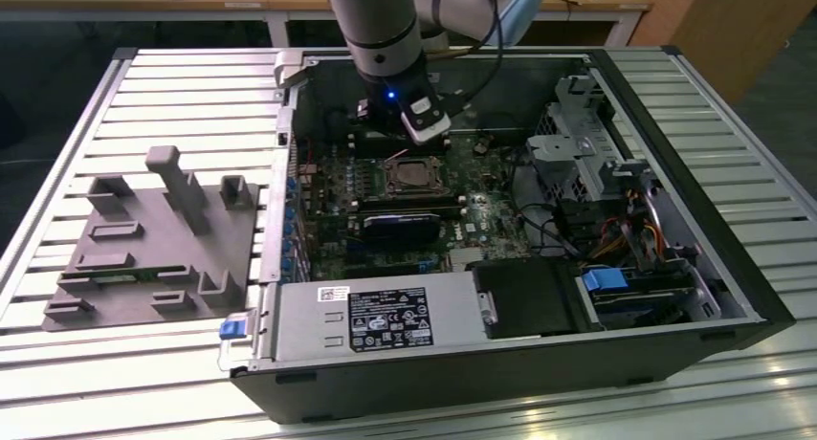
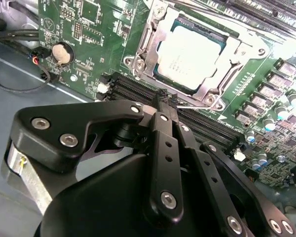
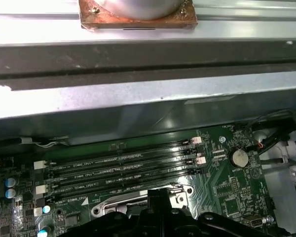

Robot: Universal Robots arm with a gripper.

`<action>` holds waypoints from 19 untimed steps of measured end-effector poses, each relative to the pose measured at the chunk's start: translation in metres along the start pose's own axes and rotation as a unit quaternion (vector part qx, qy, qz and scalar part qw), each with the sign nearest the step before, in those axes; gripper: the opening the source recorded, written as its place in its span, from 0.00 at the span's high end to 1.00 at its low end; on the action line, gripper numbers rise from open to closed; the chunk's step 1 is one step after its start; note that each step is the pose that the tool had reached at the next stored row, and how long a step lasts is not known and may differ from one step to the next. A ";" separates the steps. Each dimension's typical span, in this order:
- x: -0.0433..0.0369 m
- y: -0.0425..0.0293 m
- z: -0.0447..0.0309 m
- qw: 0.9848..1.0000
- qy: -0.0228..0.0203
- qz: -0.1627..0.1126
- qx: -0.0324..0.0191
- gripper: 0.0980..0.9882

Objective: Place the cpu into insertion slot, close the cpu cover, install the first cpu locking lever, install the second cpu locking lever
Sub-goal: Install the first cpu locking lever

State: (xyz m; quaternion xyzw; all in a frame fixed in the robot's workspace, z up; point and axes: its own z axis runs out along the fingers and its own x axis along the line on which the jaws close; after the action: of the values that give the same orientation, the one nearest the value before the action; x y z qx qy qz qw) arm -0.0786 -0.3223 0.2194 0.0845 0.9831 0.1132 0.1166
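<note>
Hand [image 2: 164, 101]: fingers together, tips meeting, nothing visibly clamped between them. In the second wrist view the tips sit low over the board, just off the near edge of the socket, above the black memory slots [image 2: 130, 88]. In the exterior view the hand [image 1: 428, 132] hangs inside the open computer case [image 1: 715, 268], just far of the socket.

The cpu [image 2: 190, 49] is seated in the insertion slot [image 2: 197, 28], silvery top up, lying flat. The cpu cover [image 2: 149, 39] looks down over it, its metal frame ringing the chip, so the first two steps look done. A thin wire rod, likely a locking lever [image 2: 195, 106], runs along the socket edge just beside the fingertips. Cannot tell whether it is hooked.

Step in hand, as a judgement: a locking lever install, first or second unclear. It calls for closed tips pushing the rod down and sideways under its catch, staying clear of the memory slots and the small capacitors nearby. The rod is thin, so slipping off it is the risk.

Further out: coin battery [image 2: 62, 52] on the green board. The case lies on a slatted bench [image 1: 191, 86]. A grey moulded fixture [image 1: 153, 239] sits on the bench at the exterior view's left, right beside the case.
</note>
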 end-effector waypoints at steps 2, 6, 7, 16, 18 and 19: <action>0.0003 0.0003 0.0010 1.000 0.000 0.001 0.001 1.00; 0.0014 0.0040 0.0033 1.000 -0.001 0.001 0.003 1.00; 0.0017 0.0049 0.0038 1.000 -0.001 0.001 0.003 1.00; 0.0038 0.0116 0.0088 1.000 -0.003 0.000 0.014 1.00; 0.0027 0.0133 0.0111 1.000 -0.004 0.001 0.020 1.00; 0.0028 0.0133 0.0115 1.000 -0.005 0.003 0.021 1.00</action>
State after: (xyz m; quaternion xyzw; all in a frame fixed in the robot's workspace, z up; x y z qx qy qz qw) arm -0.0765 -0.3067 0.2111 0.0900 0.9844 0.0929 0.1194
